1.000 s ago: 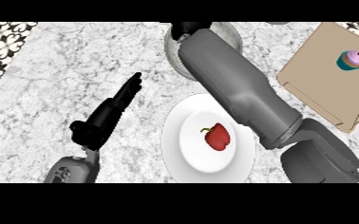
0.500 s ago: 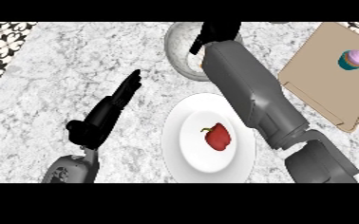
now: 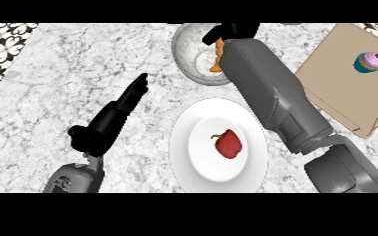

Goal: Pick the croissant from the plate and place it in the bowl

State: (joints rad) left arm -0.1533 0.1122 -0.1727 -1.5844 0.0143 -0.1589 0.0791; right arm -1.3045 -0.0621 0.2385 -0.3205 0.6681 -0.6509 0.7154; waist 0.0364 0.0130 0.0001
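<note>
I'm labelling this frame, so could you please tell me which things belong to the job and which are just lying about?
Job:
croissant, held over the bowl
bowl
plate
right hand, curled round the croissant

Lying about:
red pepper on the plate
board
cupcake on the board
left hand, open, resting

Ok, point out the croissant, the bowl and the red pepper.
croissant [image 3: 217, 60], head view, visible orange end under the right hand.
bowl [image 3: 186, 55], head view, left rim.
red pepper [image 3: 229, 144], head view, middle of its body.
</note>
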